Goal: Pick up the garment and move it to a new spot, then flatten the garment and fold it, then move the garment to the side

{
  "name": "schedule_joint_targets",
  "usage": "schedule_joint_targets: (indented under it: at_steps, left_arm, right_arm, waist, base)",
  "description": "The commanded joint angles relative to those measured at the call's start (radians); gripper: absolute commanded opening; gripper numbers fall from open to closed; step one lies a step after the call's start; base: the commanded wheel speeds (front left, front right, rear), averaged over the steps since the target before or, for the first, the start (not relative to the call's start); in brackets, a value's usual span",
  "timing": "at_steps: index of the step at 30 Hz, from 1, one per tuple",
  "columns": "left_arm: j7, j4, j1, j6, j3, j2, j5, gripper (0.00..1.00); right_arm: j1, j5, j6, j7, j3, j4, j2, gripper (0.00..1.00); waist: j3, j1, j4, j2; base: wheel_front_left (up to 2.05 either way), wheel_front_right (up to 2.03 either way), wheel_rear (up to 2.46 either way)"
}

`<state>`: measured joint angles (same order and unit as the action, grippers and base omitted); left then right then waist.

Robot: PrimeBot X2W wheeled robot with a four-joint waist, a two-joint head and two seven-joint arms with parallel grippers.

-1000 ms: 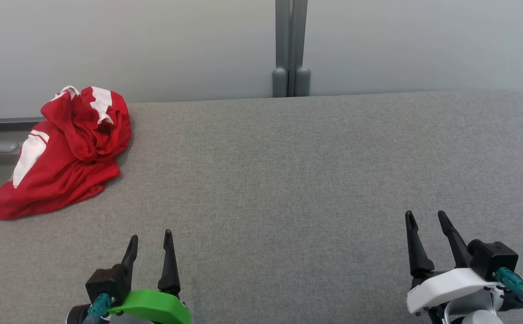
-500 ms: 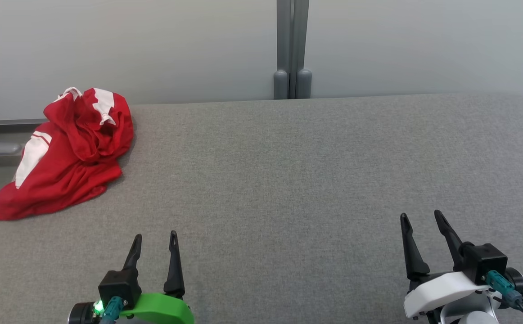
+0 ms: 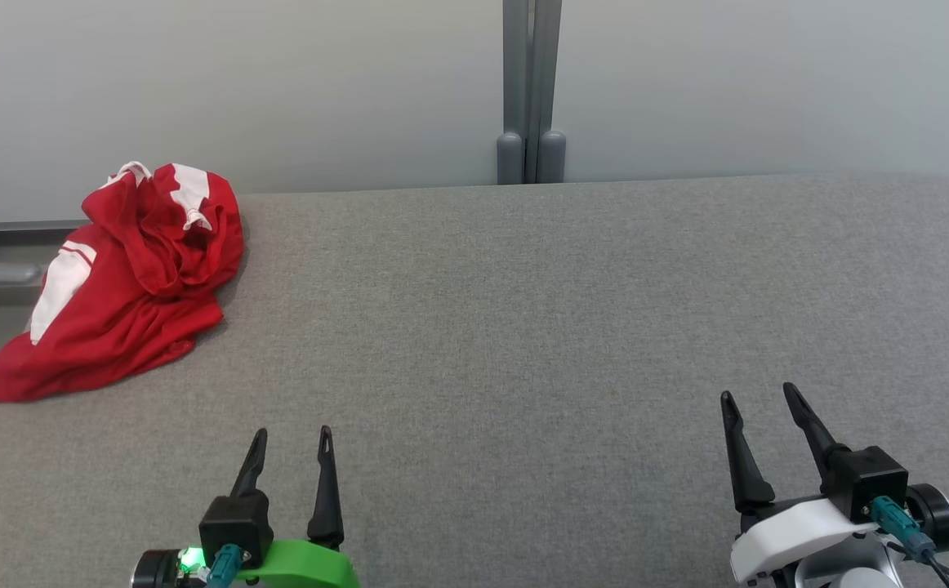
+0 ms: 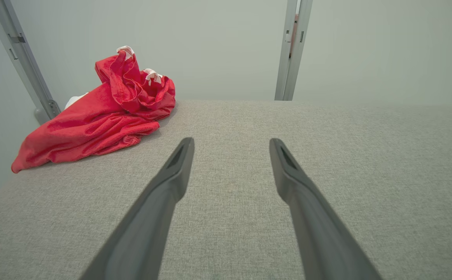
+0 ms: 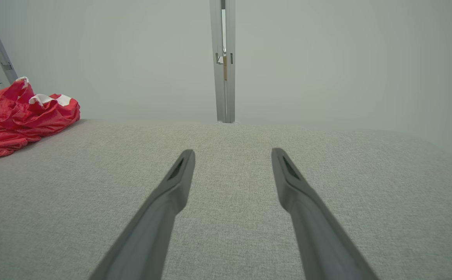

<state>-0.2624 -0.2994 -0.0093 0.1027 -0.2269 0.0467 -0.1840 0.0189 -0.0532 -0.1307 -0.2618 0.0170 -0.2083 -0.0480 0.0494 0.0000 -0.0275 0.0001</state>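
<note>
A crumpled red garment (image 3: 119,282) lies at ten o'clock on the grey tabletop (image 3: 523,327). Left pincer (image 3: 291,434) and right pincer (image 3: 756,392) both spread, empty; nothing yet begun.

Grey cloth table (image 3: 523,327), pale wall (image 3: 278,82), grey post (image 3: 530,82)

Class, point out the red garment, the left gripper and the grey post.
red garment (image 3: 127,302), head view, its crumpled middle.
left gripper (image 3: 292,430), head view, midway between its fingertips.
grey post (image 3: 530,82), head view, on its upright shaft.
</note>
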Motion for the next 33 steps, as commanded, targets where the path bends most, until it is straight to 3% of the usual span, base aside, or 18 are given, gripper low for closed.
schedule_joint_targets:
  at_steps: [1, 19, 25, 33]
  left_arm:
    - [-0.004, -0.003, 0.012, 0.004, 0.001, 0.006, -0.001, 1.00]
    - [-0.002, -0.012, 0.002, 0.002, -0.004, 0.006, -0.007, 1.00]
    - [-0.002, -0.007, -0.021, 0.001, -0.007, 0.006, 0.002, 1.00]
    - [-0.002, 0.005, -0.036, -0.002, 0.017, 0.006, 0.021, 1.00]
  right_arm:
    - [0.012, 0.003, 0.000, -0.005, 0.000, -0.002, -0.004, 1.00]
    - [0.019, -0.007, 0.000, -0.005, -0.004, 0.002, -0.004, 1.00]
    - [0.021, -0.019, 0.000, -0.004, -0.003, 0.007, -0.004, 1.00]
    - [0.006, -0.037, 0.000, -0.004, 0.005, 0.009, -0.004, 1.00]
  waist:
    - [0.000, 0.0000, 0.000, -0.0001]
    - [-0.001, 0.0000, -0.017, -0.0001]
    - [-0.008, 0.0000, -0.105, -0.0001]
    - [-0.017, 0.0000, -0.297, -0.0001]
  base:
    - [0.00, 0.00, 0.00]
    - [0.00, 0.00, 0.00]
    - [0.00, 0.00, 0.00]
    - [0.00, 0.00, 0.00]
